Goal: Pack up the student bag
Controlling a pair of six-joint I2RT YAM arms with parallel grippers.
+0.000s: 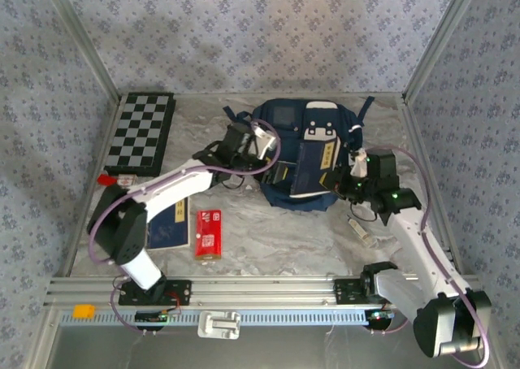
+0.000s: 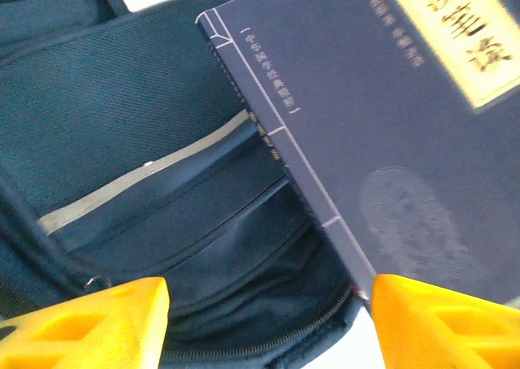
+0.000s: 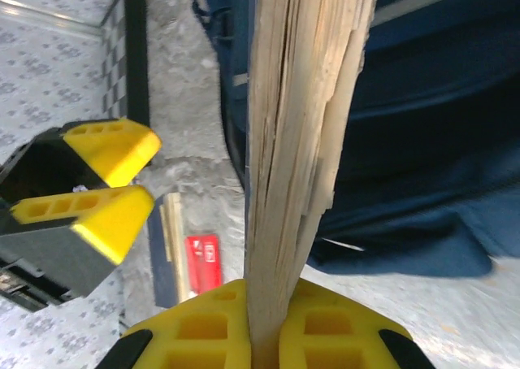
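The student bag (image 1: 280,192), navy with white patches, lies at the back middle of the table. A dark blue book (image 1: 313,167) is held slanted above its front by my right gripper. My right gripper (image 1: 345,174) is shut on the book's page edge (image 3: 301,117), with both yellow fingers (image 3: 203,328) pressed against the paper. My left gripper (image 2: 268,320) stands open over the unzipped pocket (image 2: 244,280), with the book's cover (image 2: 390,141) beside its right finger. From the right wrist view, the left gripper (image 3: 101,178) hovers left of the book.
A folded chessboard (image 1: 142,133) lies at the back left. A second blue book (image 1: 169,223) and a red packet (image 1: 208,232) lie near the front left. A small pale item (image 1: 361,231) sits by the right arm. Metal frame posts bound the table.
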